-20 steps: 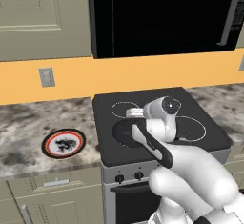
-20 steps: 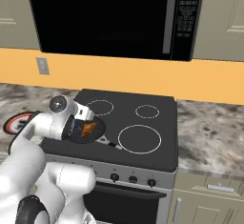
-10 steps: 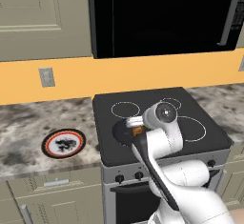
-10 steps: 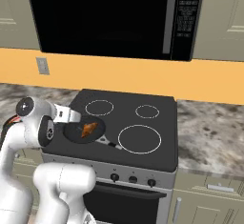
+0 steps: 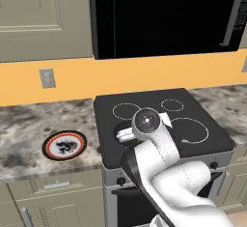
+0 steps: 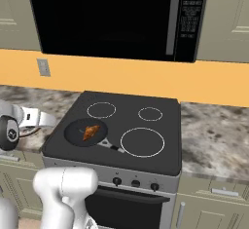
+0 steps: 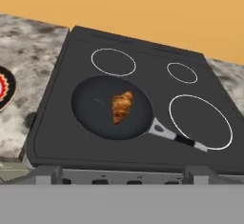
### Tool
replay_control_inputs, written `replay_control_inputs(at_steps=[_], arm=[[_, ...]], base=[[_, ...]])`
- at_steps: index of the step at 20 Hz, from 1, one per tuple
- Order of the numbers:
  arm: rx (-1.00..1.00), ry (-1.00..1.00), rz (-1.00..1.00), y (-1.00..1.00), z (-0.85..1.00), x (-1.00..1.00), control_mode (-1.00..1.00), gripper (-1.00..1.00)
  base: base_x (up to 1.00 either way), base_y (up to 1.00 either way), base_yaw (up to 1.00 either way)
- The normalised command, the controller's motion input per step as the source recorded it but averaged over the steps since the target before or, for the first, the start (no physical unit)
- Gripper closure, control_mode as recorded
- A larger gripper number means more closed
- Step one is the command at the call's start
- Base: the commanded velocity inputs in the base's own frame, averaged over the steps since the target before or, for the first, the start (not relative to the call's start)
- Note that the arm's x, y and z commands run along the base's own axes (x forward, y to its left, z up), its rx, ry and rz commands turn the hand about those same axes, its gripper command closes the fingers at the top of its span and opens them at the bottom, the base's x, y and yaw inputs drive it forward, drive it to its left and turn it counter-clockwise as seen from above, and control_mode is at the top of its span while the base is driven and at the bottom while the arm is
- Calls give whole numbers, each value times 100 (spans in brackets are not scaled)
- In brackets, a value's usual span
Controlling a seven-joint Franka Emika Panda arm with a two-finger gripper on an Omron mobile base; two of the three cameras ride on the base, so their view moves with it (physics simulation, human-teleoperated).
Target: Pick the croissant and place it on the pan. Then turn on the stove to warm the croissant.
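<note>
The croissant lies golden-brown in the middle of the black pan, which sits on the front left ring of the stove. From the right base the croissant and pan show free of the arm. My gripper hangs above the stove's front edge and looks down at the pan, open, with its fingertips wide apart and nothing between them. In the right base view the gripper is left of the stove's front left corner. The arm hides most of the pan in the left base view.
Black knobs line the silver stove front. A red-rimmed plate rests on the marble counter left of the stove. A black microwave hangs above. The pan handle points toward the big front right ring.
The hand has pulled back from over the pan toward the stove's front left, swinging the arm left. The croissant stays lying in the pan.
</note>
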Motion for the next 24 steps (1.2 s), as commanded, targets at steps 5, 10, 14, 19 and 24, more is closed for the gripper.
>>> replay_control_inputs(at_steps=[5, 10, 14, 19, 24], arm=[[-10, 0, 0, 25, -1, -83, -100, -100], [-10, 1, 1, 4, -19, -75, -100, -100], [-13, 7, 5, 1, -32, -51, -100, -100], [-17, 14, 14, 12, -44, -14, -100, -100], [-21, 11, 20, 36, -53, 15, -100, -100]], base=[[0, 0, 0], [0, 0, 0], [0, 0, 0], [0, 0, 0], [0, 0, 0]])
